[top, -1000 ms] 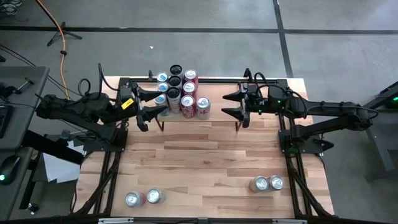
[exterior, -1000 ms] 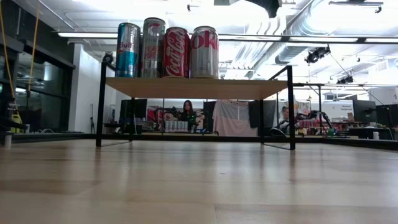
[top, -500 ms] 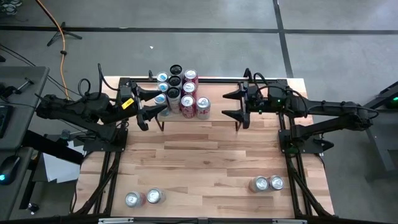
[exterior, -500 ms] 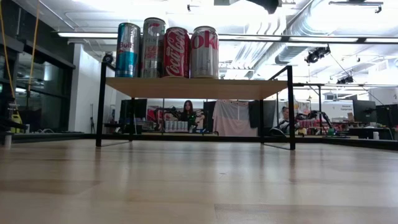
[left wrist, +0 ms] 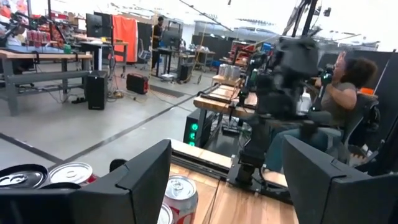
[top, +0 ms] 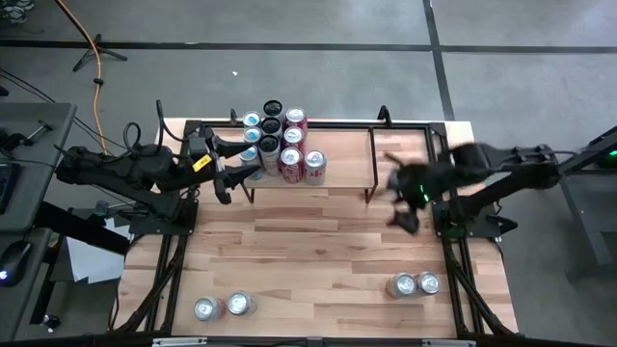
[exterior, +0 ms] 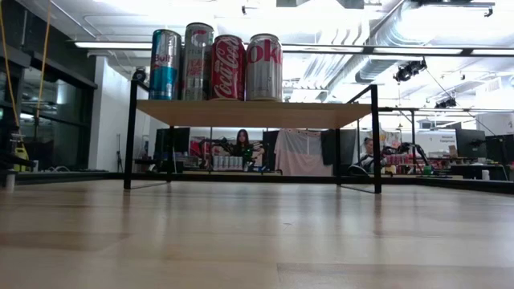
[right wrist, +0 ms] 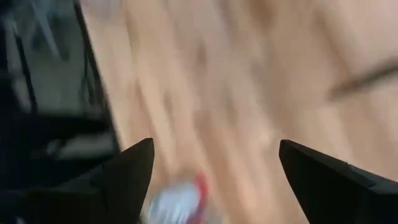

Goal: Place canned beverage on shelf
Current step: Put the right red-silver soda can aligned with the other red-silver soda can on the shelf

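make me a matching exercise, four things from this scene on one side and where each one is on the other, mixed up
Things:
1. left hand
2. right hand
3. pair of cans
4. Coke can

Places:
A. on the tabletop, near right corner
B. on the shelf, in the can group
C. beside the shelf's left end
D. over the tabletop, off the shelf's right end

Pairs: 1-C, 2-D, 3-A, 4-B

Bright overhead ceiling glare in the low view — right wrist view smeared by motion blur.
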`<act>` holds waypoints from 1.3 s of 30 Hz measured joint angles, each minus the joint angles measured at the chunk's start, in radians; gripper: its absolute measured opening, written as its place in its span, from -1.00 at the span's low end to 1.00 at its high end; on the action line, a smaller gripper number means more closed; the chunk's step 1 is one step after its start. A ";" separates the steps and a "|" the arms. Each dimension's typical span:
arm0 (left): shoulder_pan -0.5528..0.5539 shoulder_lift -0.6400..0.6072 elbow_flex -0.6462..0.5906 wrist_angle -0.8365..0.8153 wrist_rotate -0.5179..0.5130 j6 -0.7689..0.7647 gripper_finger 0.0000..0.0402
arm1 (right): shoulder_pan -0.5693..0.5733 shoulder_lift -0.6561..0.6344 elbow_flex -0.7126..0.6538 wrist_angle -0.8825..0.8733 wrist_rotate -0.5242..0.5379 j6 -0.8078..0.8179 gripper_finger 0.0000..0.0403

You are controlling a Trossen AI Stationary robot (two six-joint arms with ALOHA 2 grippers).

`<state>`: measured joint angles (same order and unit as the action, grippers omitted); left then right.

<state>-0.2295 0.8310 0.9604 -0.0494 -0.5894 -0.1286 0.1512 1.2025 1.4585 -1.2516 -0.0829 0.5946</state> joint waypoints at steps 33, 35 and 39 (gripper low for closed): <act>0.000 0.000 0.000 -0.006 0.002 -0.054 0.20 | 0.854 0.291 -0.225 -0.053 0.094 0.681 0.65; 0.000 0.000 0.000 -0.006 0.001 -0.054 0.20 | 0.853 0.291 -0.235 -0.053 0.093 0.687 0.65; 0.000 0.000 0.000 -0.006 0.002 -0.055 0.20 | 0.853 0.291 -0.280 -0.015 0.064 0.695 0.65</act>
<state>-0.2295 0.8310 0.9604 -0.0551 -0.5869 -0.1833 1.0046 1.4933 1.1784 -1.2661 -0.0194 1.2900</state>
